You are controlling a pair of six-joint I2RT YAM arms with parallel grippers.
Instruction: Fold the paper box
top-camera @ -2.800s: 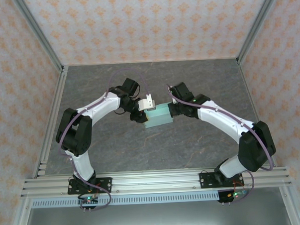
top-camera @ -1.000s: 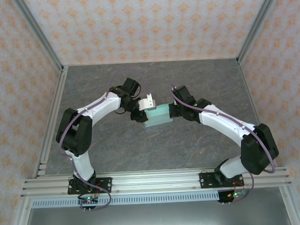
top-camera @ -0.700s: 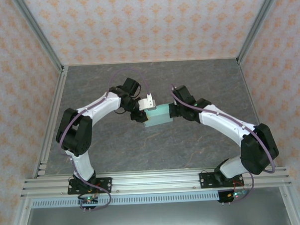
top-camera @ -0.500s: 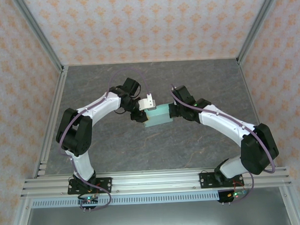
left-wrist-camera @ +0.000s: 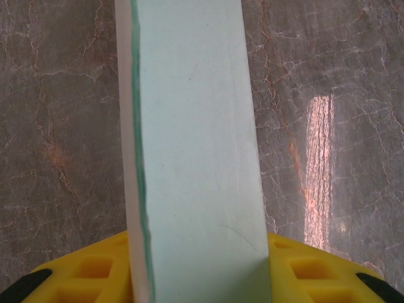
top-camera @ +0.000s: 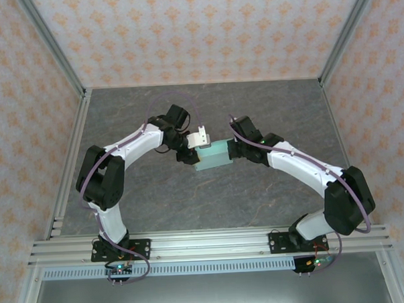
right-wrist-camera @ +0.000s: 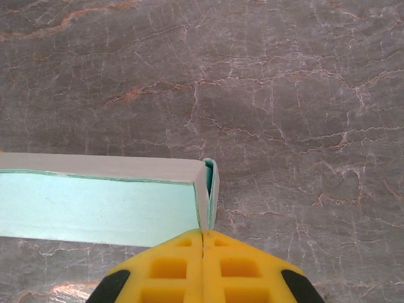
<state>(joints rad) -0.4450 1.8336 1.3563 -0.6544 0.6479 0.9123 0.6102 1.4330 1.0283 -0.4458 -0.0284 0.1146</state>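
Left gripper point(left-wrist-camera: 199, 259) clamped across paper box point(top-camera: 212, 156), right gripper point(right-wrist-camera: 202, 238) pinched tight on end flap point(right-wrist-camera: 211, 189) — box body looks formed, end closure seemingly left to tuck.

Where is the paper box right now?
Top view: the paper box is mid-table, the left gripper clamping its left end, the right gripper its right.

The white-shelled left arm point(top-camera: 131, 146) and white-shelled right arm point(top-camera: 303, 166) have rounded glossy links set between bulky black joint housings point(top-camera: 99, 183), and a thin purple cable point(top-camera: 171, 94) loops along each. Their bright yellow plastic fingers point(right-wrist-camera: 167, 268) carry moulded square recesses and black outer corners. Tiny green lights point(top-camera: 116, 266) seem to glow below the bases.
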